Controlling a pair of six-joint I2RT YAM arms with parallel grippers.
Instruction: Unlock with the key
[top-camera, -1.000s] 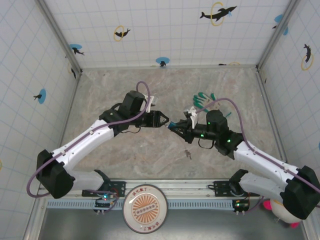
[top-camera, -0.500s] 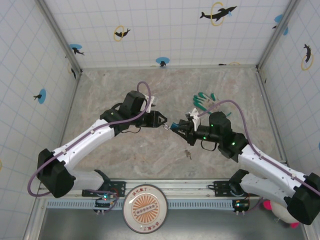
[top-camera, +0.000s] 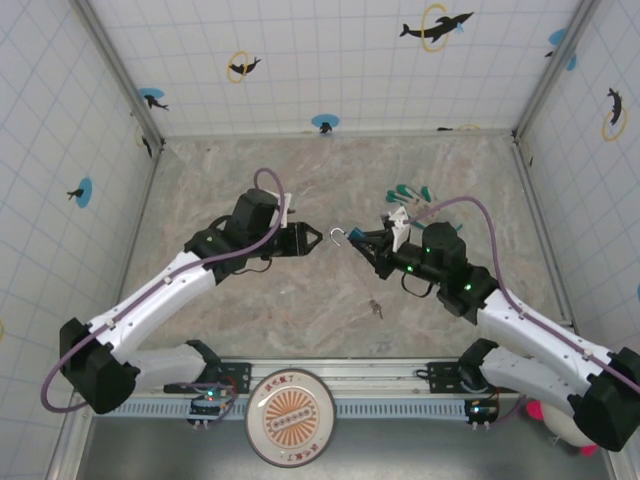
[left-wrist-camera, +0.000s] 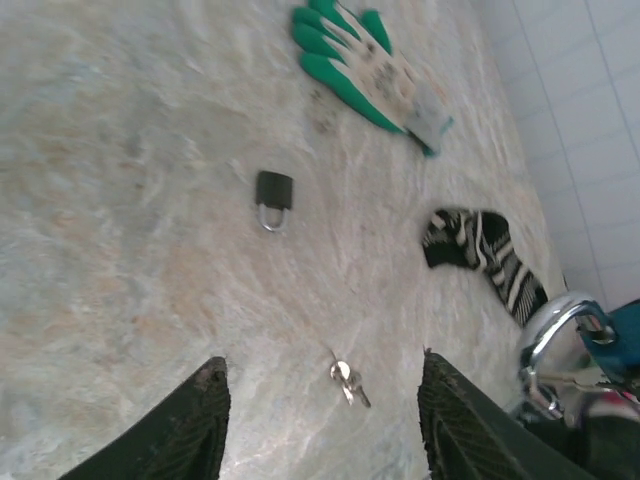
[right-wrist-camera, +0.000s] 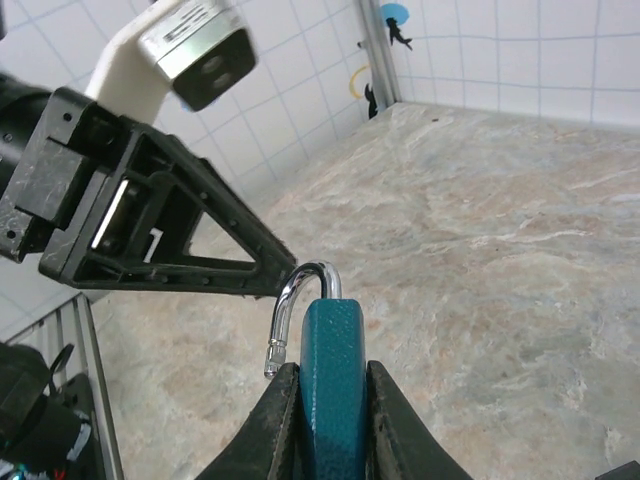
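Observation:
My right gripper (top-camera: 362, 243) (right-wrist-camera: 332, 375) is shut on a teal-blue padlock (top-camera: 347, 238) (right-wrist-camera: 332, 330), held in the air above the middle of the floor. Its chrome shackle (right-wrist-camera: 293, 305) stands swung open, free at one end. The same padlock (left-wrist-camera: 612, 338) shows at the right edge of the left wrist view. My left gripper (top-camera: 312, 240) (left-wrist-camera: 325, 425) hangs open and empty just left of the padlock, not touching it. Small silvery keys (top-camera: 376, 308) (left-wrist-camera: 346, 378) lie on the floor below, between the left fingers in the left wrist view.
A green-and-white glove (top-camera: 406, 195) (left-wrist-camera: 365, 60) lies behind the right arm. A small black padlock (left-wrist-camera: 273, 192) and a striped black-and-white sock (left-wrist-camera: 485, 252) lie on the marbled floor (top-camera: 300, 180). Tiled walls enclose the floor on three sides.
My left gripper has drawn back to the left from the teal padlock and now stands open. The padlock's shackle now shows swung open. The right gripper shifted slightly right.

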